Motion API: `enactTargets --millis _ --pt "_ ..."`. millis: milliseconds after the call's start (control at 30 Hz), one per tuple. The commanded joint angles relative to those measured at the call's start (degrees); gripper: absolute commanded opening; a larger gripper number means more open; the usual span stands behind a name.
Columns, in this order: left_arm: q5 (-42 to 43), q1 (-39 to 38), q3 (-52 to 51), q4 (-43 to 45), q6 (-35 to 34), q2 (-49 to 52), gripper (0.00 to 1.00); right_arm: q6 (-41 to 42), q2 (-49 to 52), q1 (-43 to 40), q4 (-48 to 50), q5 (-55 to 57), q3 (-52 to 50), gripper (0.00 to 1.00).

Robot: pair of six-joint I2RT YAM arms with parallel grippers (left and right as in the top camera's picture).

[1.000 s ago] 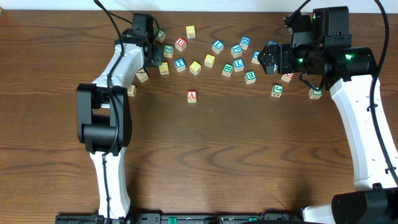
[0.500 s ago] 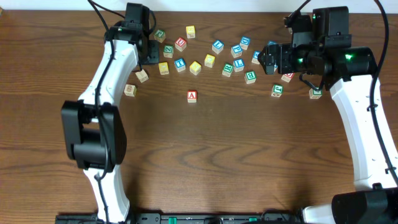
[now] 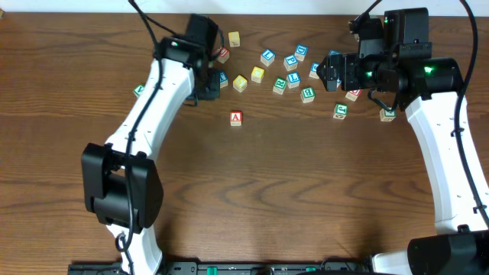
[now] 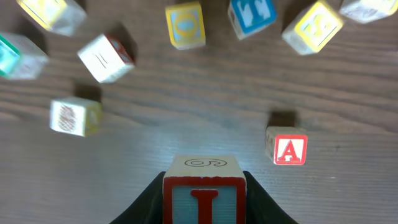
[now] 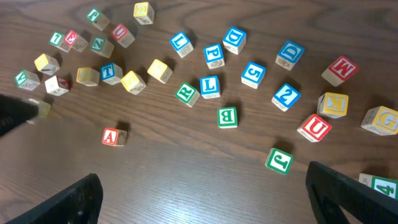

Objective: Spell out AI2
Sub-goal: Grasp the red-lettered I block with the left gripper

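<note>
Moved rightward since the earlier frame, the left gripper [image 4: 204,182] clamps the red I cube [image 4: 204,200] at upper centre of the overhead view, near the A cube [image 3: 235,118], while the right gripper [image 5: 205,193] hangs wide apart at upper right, with the blue 2 cube [image 5: 285,96] near it.

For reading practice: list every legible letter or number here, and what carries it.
"I": red I cube in left gripper
"A": red A cube
"2": blue 2 cube
"L": blue L cube
"P": blue P cube
"B": green B cube
"U": red U cube
Other cubes: blurred, angled or uncertain.
</note>
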Motion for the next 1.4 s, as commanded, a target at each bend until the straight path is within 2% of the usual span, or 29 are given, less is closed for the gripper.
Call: enactTargets --millis 0,333,500,600,800,933,1367 --pt "-0.31 -1.11 -4.42 2.01 -4.98 0.66 0.22 -0.44 0.15 -0.13 -0.07 0.24 0.11 0.99" --pt "-0.33 -2.82 -15.39 15.78 -5.38 0.76 0.22 -0.44 0.15 -0.13 -0.09 0.22 0.11 0.99" --pt "-0.31 -2.82 -19.78 23.04 -0.85 0.98 0.22 -0.44 0.15 -0.13 -0.09 0.24 0.11 0.99" --pt "-0.31 -2.82 -21.77 25.44 -0.7 1.31 0.22 -0.44 0.15 -0.13 -0.07 0.24 0.11 0.99" --pt "-0.15 -2.91 -22.23 26.62 4.59 3.63 0.22 -0.44 0.15 -0.13 -0.07 0.22 0.11 0.99" --pt "2.8 -2.91 -22.23 27.5 8.81 4.52 0.22 -0.44 0.15 -0.13 -0.09 0.22 0.11 0.99" --pt "2.89 -4.02 -22.23 29.4 8.74 5.49 0.22 -0.44 0.15 -0.13 -0.09 0.22 0.11 0.99"
